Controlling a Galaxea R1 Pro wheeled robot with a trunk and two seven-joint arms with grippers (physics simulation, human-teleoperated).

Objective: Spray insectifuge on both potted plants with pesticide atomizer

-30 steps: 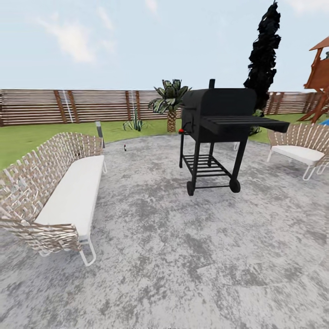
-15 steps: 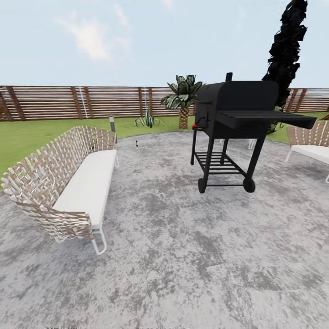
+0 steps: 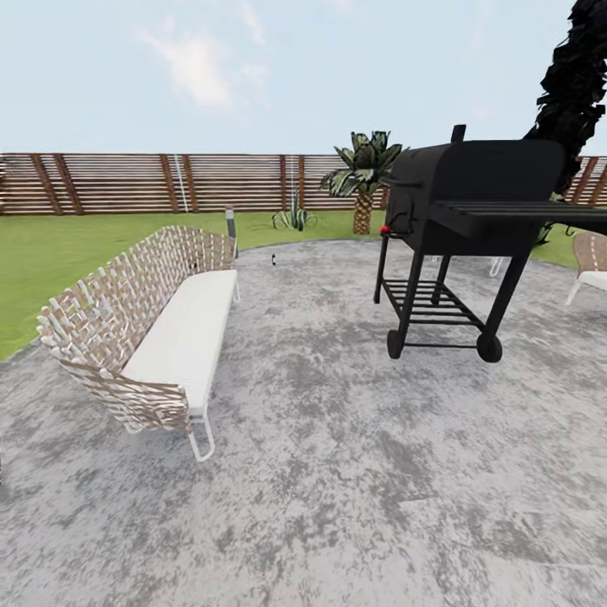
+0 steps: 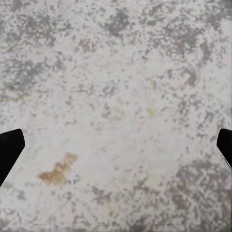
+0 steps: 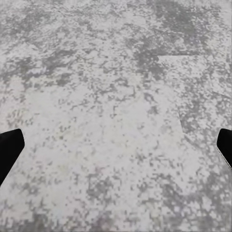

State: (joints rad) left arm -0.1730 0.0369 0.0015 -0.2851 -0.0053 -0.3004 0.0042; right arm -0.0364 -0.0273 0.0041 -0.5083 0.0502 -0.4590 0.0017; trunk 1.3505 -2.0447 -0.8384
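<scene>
While both grippers (image 4: 116, 145) (image 5: 116, 145) hang spread and empty over paving (image 3: 354, 472), a small dark object (image 3: 273, 260), possibly the atomizer, stands far ahead by the paving's far edge.

Grey speckled paving (image 3: 337, 472) carries a woven bench (image 3: 147, 333) and a black wheeled barbecue grill (image 3: 472, 219); the paving also lies beneath both grippers.

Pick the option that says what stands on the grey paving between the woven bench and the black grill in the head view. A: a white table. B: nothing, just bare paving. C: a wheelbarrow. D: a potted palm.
B: the paving lies bare between the woven bench on the left and the black grill on the right.
</scene>
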